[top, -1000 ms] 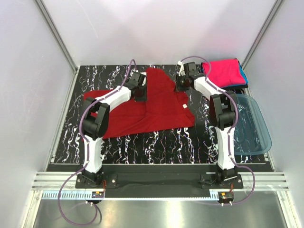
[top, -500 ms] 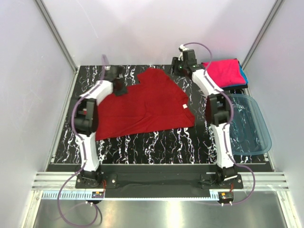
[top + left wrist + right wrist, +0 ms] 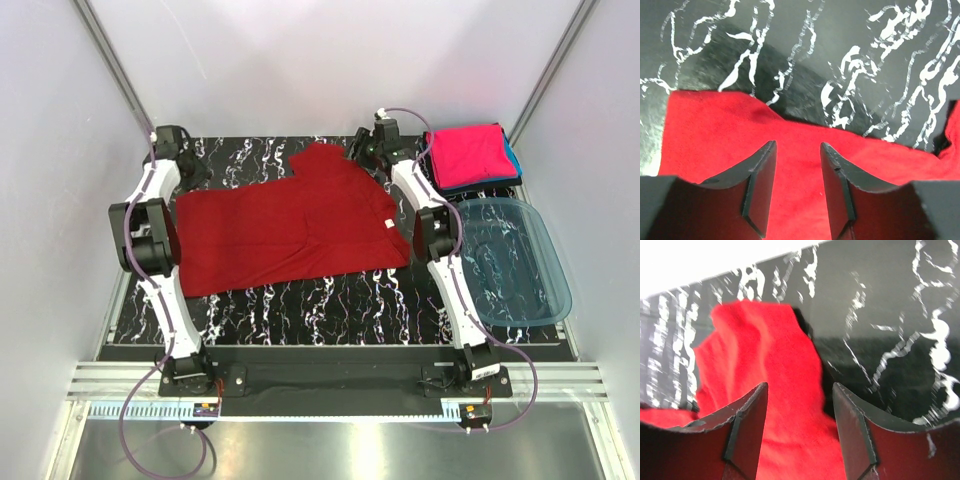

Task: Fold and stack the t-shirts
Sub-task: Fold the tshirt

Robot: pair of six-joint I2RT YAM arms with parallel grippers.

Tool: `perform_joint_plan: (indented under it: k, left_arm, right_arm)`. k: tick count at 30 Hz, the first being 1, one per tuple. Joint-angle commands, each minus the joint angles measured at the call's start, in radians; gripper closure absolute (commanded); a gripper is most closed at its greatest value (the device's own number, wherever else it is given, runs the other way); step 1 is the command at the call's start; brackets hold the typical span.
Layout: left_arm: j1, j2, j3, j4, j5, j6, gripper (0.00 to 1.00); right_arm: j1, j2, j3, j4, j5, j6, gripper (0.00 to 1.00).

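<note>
Both left tool (image 3: pixel 797 150) and right tool (image 3: pixel 800 390) part-open, empty, over soft red t-shirt (image 3: pixel 280 230) on veined black tabletop (image 3: pixel 330 300).

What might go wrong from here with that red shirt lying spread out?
The dark red t-shirt lies rumpled at its far corner by the open right gripper, so a fold may come out crooked. That arm works near the folded pink t-shirt; a swing might nudge it. The open left gripper above the shirt's edge might snag cloth.
</note>
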Motion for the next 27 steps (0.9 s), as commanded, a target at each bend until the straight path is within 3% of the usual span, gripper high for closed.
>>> perform_joint_plan:
  k: [1, 4, 11, 15, 21, 23, 24, 27]
  left_arm:
    - [0.037, 0.037, 0.039, 0.006, 0.029, -0.001, 0.52]
    - [0.071, 0.043, 0.028, 0.005, 0.006, 0.001, 0.51]
    - [0.1, 0.068, 0.014, -0.009, -0.092, 0.05, 0.48]
    - [0.103, 0.092, 0.034, -0.028, -0.117, 0.07, 0.45]
    - [0.113, 0.166, 0.086, -0.044, -0.04, 0.078, 0.42]
    - [0.114, 0.174, 0.091, -0.046, 0.0, 0.081, 0.46]
    - [0.114, 0.178, 0.094, -0.046, 0.009, 0.084, 0.5]
    - [0.114, 0.195, 0.105, -0.045, 0.034, 0.085, 0.65]
  right_arm:
    - [-0.001, 0.055, 0.085, 0.174, -0.047, 0.142, 0.38]
    - [0.004, 0.102, 0.11, 0.197, -0.038, 0.22, 0.38]
    - [0.013, 0.093, 0.082, 0.219, 0.065, 0.221, 0.38]
    - [0.021, 0.128, 0.09, 0.26, 0.042, 0.306, 0.39]
    - [0.053, 0.145, 0.085, 0.273, 0.048, 0.379, 0.4]
    - [0.05, 0.133, 0.059, 0.268, 0.07, 0.395, 0.46]
    - [0.047, 0.13, 0.056, 0.266, 0.071, 0.399, 0.56]
    - [0.041, 0.115, 0.033, 0.263, 0.074, 0.389, 0.74]
